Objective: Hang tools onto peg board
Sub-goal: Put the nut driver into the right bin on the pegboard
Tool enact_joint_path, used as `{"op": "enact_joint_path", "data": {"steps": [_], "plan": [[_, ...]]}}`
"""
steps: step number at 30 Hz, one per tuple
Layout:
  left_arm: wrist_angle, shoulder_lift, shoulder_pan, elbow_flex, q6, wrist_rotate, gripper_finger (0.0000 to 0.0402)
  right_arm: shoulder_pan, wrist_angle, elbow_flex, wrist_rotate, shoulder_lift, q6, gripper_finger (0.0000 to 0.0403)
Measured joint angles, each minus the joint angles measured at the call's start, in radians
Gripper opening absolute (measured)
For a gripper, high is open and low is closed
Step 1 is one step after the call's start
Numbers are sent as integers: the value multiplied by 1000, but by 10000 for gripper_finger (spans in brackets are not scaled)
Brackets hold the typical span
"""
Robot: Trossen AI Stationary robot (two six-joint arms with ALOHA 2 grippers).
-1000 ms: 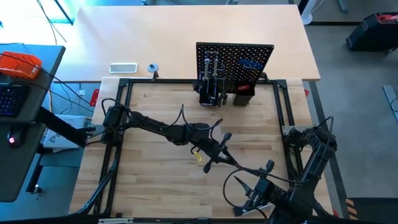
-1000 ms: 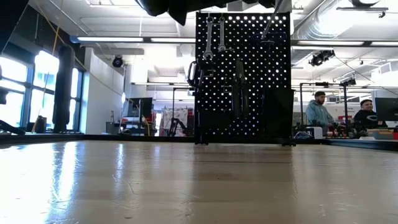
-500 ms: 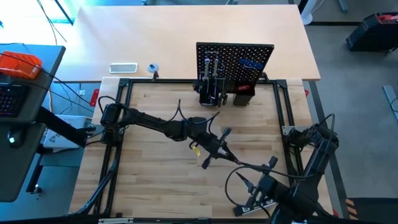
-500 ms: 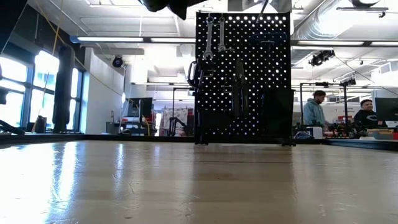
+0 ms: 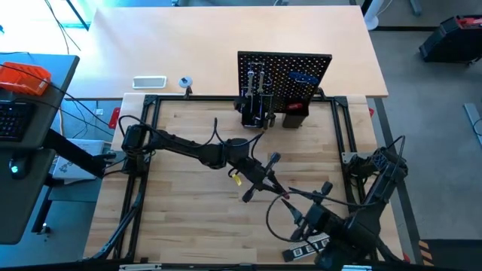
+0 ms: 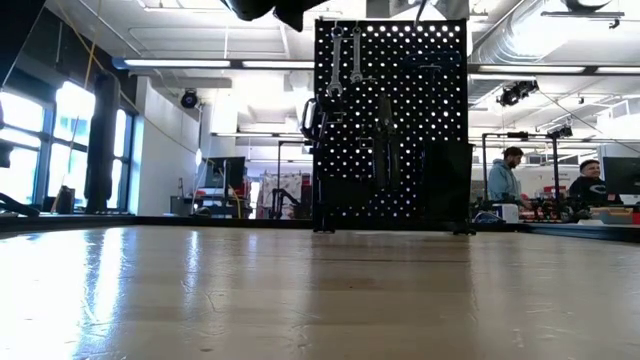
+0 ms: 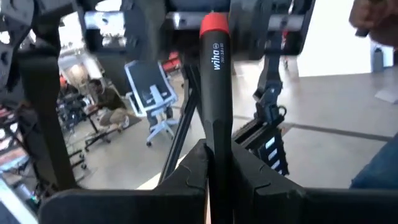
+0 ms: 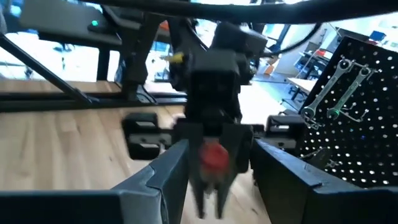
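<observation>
My left gripper point(image 5: 262, 182) hovers over the table's middle, shut on a black-handled screwdriver point(image 7: 215, 93) with a red cap. My right gripper point(image 5: 307, 207) faces it from the near right, open. Its two fingers stand on either side of the red cap point(image 8: 214, 155), with gaps showing. The peg board point(image 5: 285, 71) stands upright at the far edge with two silver wrenches point(image 6: 345, 60) and a blue-handled tool point(image 5: 303, 76) hanging on it. A black marked level point(image 5: 303, 245) lies flat near the front edge. My left gripper pinches the screwdriver's black handle point(image 7: 215, 148) between its two fingers, at the end away from the red cap. The fingers reach out level toward the table's near right, and the handle runs along them, red cap foremost. The screwdriver is lifted clear of the table; its shaft is hidden.
Black holder boxes point(image 5: 295, 118) sit at the peg board's base. A black frame point(image 5: 226, 98) borders the wooden table. Cables loop around my right arm point(image 5: 361, 226). People sit at desks point(image 6: 515, 180) in the room beyond.
My right gripper has risen and come toward the left gripper from the near edge, rolling as it went, uncovering the level on the table. My left gripper has risen slightly with the screwdriver, then held still.
</observation>
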Motion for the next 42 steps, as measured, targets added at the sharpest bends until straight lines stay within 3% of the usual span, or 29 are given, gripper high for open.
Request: {"op": "enact_joint_path", "data": {"steps": [8, 21, 26, 34, 42], "plan": [[26, 1, 0, 0, -16, 1, 19, -35, 11, 1, -24, 0, -42, 161], [37, 2, 0, 0, -23, 1, 19, -44, 69, 1, -22, 0, -113, 49], [42, 2, 0, -1, -25, 1, 20, -46, 69, 2, -4, 0, -112, 44], [-18, -4, 33, -1, -53, -22, 83, -105, 68, 2, 35, -19, -113, 44], [-352, -125, 116, -2, 50, -168, 146, -196, 49, 2, -47, -96, -139, 44]]}}
